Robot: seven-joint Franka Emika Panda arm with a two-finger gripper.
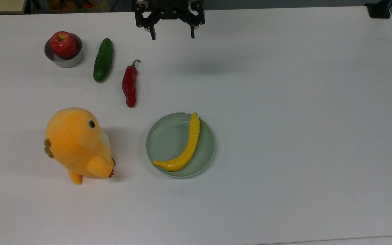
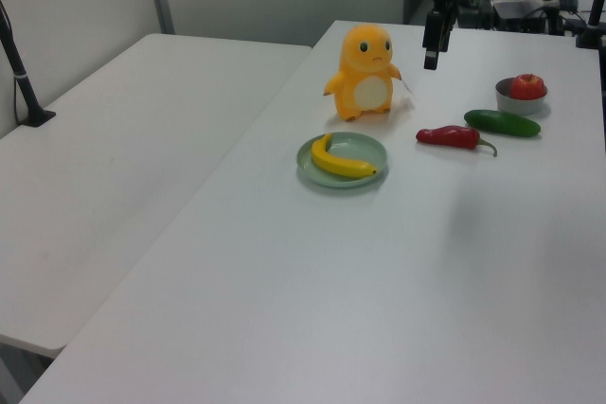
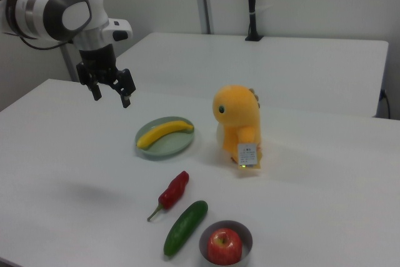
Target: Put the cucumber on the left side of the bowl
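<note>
Tool hangs high over the bench, fingers spread, holding nothing. Cucumber lies just beside the bowl, apart; placing looks done.

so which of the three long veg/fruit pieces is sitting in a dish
The yellow banana: it lies curved in the pale green dish, while the cucumber and red chili rest on the bare table.
</note>
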